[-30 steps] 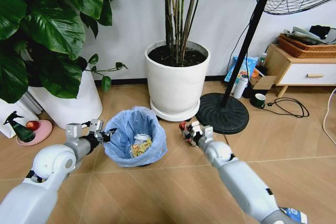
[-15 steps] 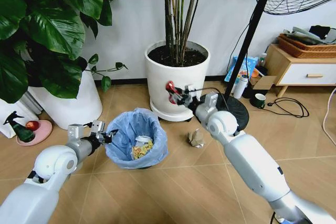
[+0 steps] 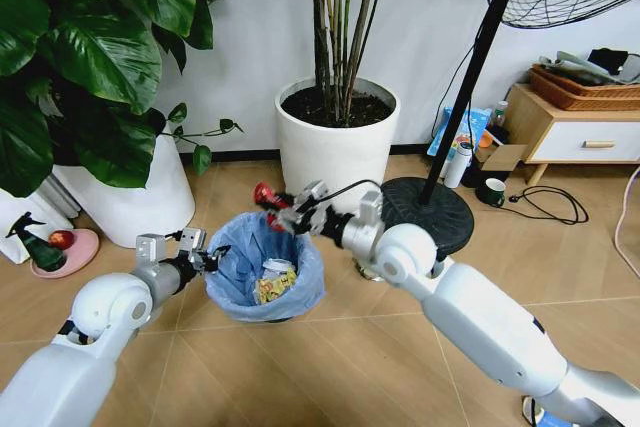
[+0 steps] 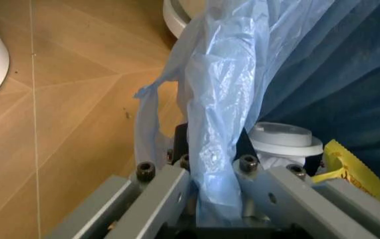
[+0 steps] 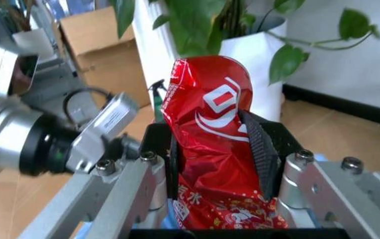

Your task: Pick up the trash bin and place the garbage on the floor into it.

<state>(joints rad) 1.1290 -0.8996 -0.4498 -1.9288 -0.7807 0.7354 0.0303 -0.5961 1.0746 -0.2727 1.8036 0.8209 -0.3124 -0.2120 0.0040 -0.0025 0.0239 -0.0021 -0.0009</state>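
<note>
Red crushed can (image 3: 266, 194) clamped in right end effector (image 3: 281, 213), just above trash bin (image 3: 262, 287) far rim, not released. Left end effector (image 3: 204, 256) pinches bin's blue liner at left rim. Bin already holds yellow wrapper (image 3: 265, 287), white disc (image 4: 281, 140). Brown paper partly hidden behind right arm, beside bin.

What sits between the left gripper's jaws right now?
In the left wrist view, the left gripper is clamped on the trash bin rim with its folded blue liner.
</note>
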